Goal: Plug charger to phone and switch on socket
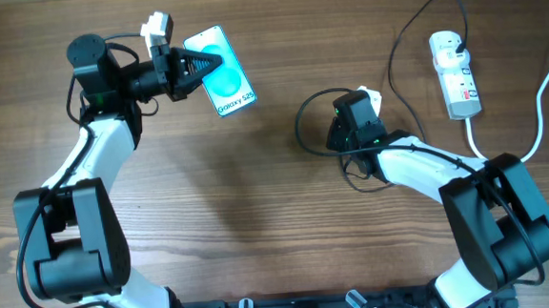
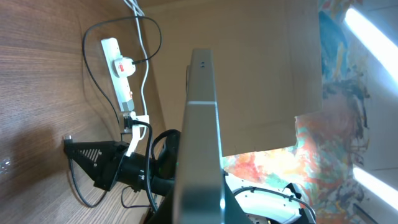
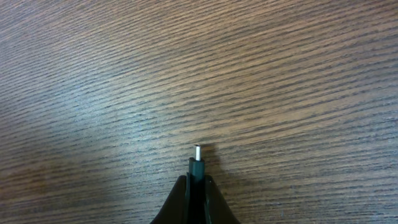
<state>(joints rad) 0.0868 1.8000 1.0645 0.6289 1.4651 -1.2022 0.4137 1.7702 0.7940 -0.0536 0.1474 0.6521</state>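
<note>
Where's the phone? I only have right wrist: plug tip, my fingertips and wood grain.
Observer: The phone is left of centre in the overhead view, clamped in the left gripper, screen facing the camera.
Operator: How close is it to my plug?
Observer: Not close. A wide stretch of bare table separates it from the right gripper, which is shut on the charger plug.
Operator: And the socket?
Observer: The socket lies at the far right, and the black charger cable loops from it towards your gripper. I can't tell whether its switch is on.
</note>
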